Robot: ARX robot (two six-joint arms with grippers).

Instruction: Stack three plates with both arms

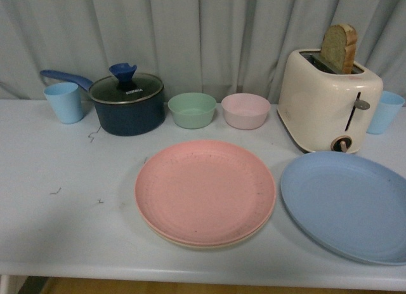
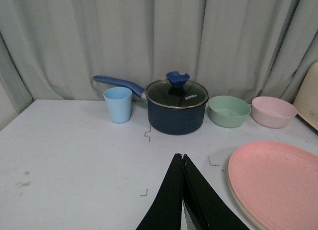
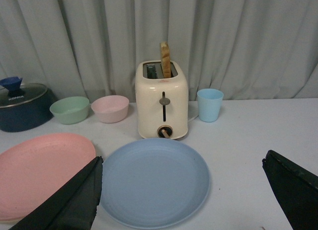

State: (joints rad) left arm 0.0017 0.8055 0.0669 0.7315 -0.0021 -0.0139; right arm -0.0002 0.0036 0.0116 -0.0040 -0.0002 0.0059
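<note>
- The left gripper [image 2: 182,163] is keeping its jaws pressed together on nothing. It is held high above the table, pointing forward, out of the overhead view. It is still moving.
- The right gripper [image 3: 183,163] is holding its jaws wide apart, and the blue plate [image 3: 154,183] is lying flat between them in the right wrist view. This looks like lining up for a rim grasp, though neither finger is touching it.
- The pink plate is resting on the beige plate [image 1: 206,245], whose rim alone is peeking out below, so 2 of 3 are sitting stacked.
- The blue plate is lying alone just beside that stack, in front of the toaster [image 1: 327,103], waiting as plate 3.
- The toaster is standing close behind, so lifting is probably needing care.
</note>
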